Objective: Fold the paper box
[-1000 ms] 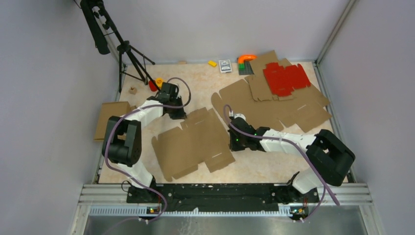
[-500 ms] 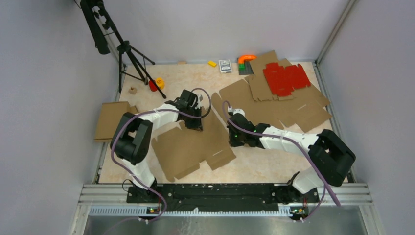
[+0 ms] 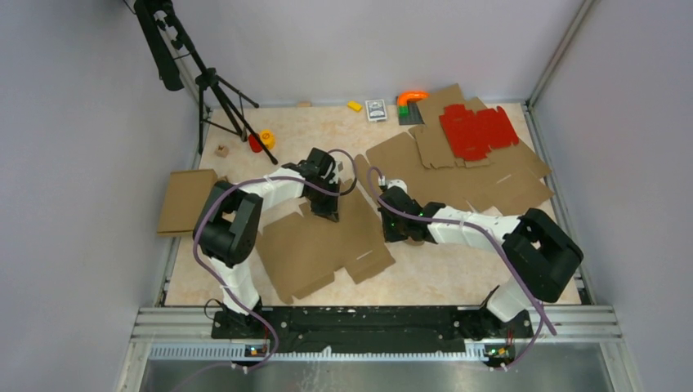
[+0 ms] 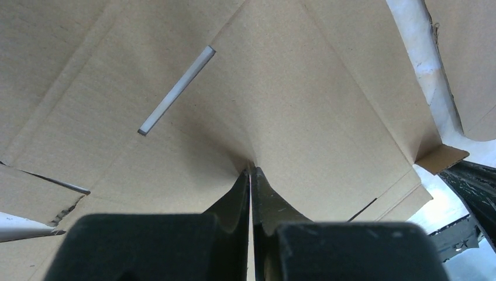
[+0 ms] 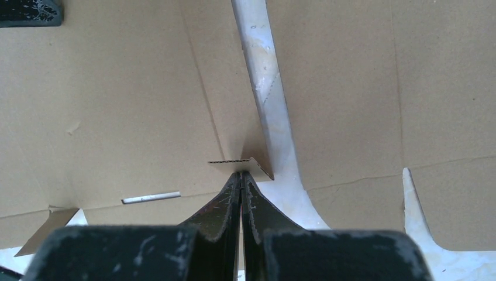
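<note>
The paper box (image 3: 315,245) lies flat and unfolded in the middle of the table, a big brown die-cut sheet with creases and slots. My left gripper (image 3: 328,209) is shut with nothing between its fingers; its tips (image 4: 251,171) press down on a panel of the box (image 4: 304,99) near a narrow slot (image 4: 175,91). My right gripper (image 3: 395,229) is also shut on nothing. Its tips (image 5: 241,174) touch a small raised corner flap (image 5: 245,165) at the right edge of the box (image 5: 117,105).
More brown cardboard sheets (image 3: 458,175) and a red die-cut sheet (image 3: 476,131) lie at the back right, one sheet (image 5: 362,88) just across a strip of bare table. A flat cardboard piece (image 3: 184,200) overhangs the left edge. A tripod (image 3: 214,90) and small toys (image 3: 411,102) stand along the back.
My left arm swung right from the box's far left corner onto its middle panel, and its jaws closed. My right gripper crept slightly toward the back along the box's right edge.
</note>
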Controlling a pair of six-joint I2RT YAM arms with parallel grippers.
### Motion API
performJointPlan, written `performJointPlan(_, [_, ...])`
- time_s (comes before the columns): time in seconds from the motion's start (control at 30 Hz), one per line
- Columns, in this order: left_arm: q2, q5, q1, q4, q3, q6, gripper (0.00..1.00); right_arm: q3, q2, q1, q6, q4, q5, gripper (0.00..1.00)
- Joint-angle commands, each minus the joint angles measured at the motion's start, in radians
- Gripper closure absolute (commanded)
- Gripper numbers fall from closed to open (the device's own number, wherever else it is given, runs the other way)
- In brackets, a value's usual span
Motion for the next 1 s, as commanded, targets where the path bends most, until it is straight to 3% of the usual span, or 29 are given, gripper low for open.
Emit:
performJointPlan(0.0, [0.029, -0.008, -0.010, -0.022, 0.021, 0.032, 0.99, 0.051, 0.022, -0.015, -0.032, 0.027, 0.031, 1.00])
performJointPlan(0.5, [0.035, 0.014, -0.009, -0.014, 0.027, 0.040, 1.00, 0.036, 0.134, -0.037, -0.045, 0.053, -0.023, 1.00])
performJointPlan(0.8, [-0.009, 0.035, -0.024, 0.007, 0.013, 0.043, 0.99, -0.064, 0.076, -0.037, -0.035, -0.001, -0.069, 1.00])
performJointPlan(0.97, [-0.082, 0.027, -0.025, 0.046, -0.013, 0.015, 0.91, -0.150, 0.043, -0.025, -0.011, 0.027, -0.110, 1.00])
